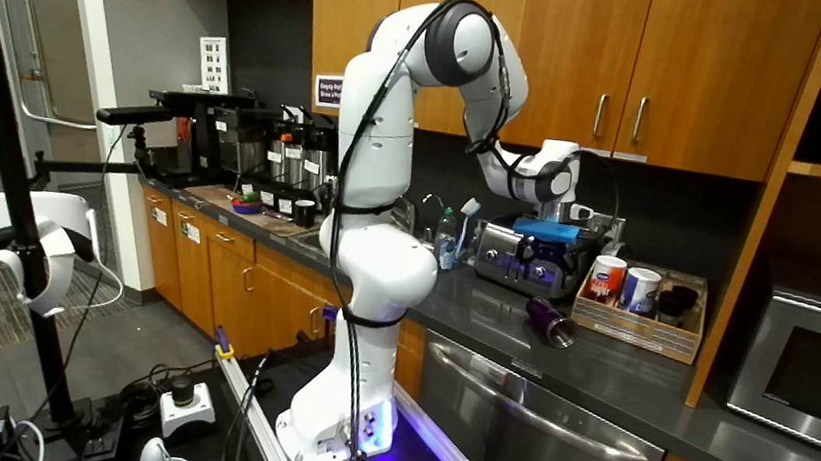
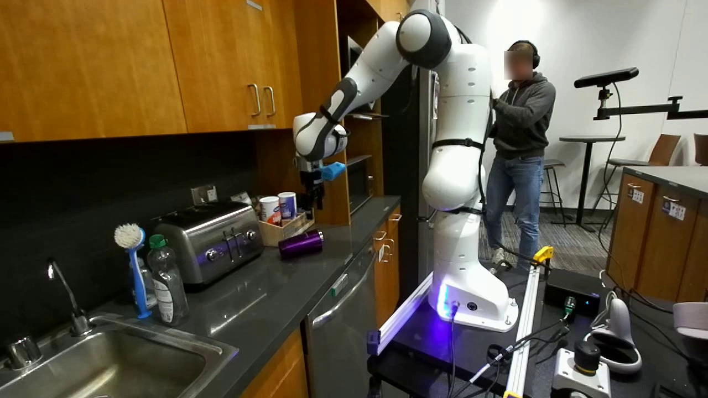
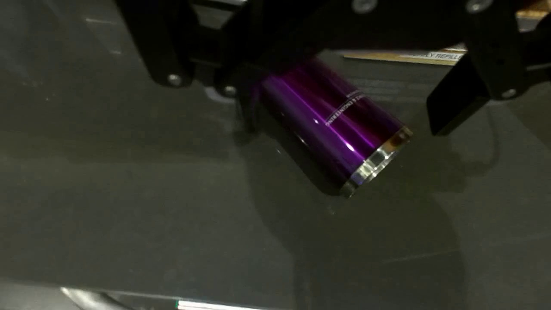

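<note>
A shiny purple tumbler with a silver rim lies on its side on the dark counter, in both exterior views and the wrist view. My gripper is open and holds nothing. In the wrist view its black fingers stand wide apart, with the tumbler showing between them. The far end of the tumbler is hidden behind the gripper body. In an exterior view the gripper hangs above the counter, higher than the tumbler and apart from it. A blue piece sits on the wrist.
A shallow box holds a red-and-white canister, a blue-and-white canister and dark cups. A steel toaster stands near the tumbler. A soap bottle, a brush and a sink are farther along. Cabinets hang above.
</note>
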Available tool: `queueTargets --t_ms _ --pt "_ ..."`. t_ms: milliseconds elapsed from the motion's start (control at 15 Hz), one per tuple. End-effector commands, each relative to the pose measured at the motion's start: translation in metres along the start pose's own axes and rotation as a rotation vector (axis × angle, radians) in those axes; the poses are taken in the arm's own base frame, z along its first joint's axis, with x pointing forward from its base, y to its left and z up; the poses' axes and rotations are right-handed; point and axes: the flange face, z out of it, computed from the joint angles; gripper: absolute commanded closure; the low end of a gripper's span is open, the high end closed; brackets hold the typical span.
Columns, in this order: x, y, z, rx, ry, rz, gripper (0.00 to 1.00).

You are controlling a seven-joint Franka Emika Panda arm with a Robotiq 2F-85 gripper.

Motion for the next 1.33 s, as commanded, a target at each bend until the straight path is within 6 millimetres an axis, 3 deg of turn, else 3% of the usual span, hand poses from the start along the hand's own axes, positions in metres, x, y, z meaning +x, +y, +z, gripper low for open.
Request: queueTargets --t_ms 0,267,600,667,933,1267 --pt "-0.013 -0.01 -0.001 -0.064 -0.048 -0.186 0.0" --pt "-0.012 -0.021 0.017 -0.108 -0.111 -0.39 0.0" --pt "-0.008 -0.006 0.042 -0.223 -0.308 -0.514 0.0" --pt "-0.014 -0.013 0.039 -0.189 -0.261 -0.487 0.0" --pt "-0.007 -0.01 0.045 -0.199 -0.288 -0.501 0.0" --pt "0.011 -0.027 0.032 -0.161 -0.034 -0.684 0.0"
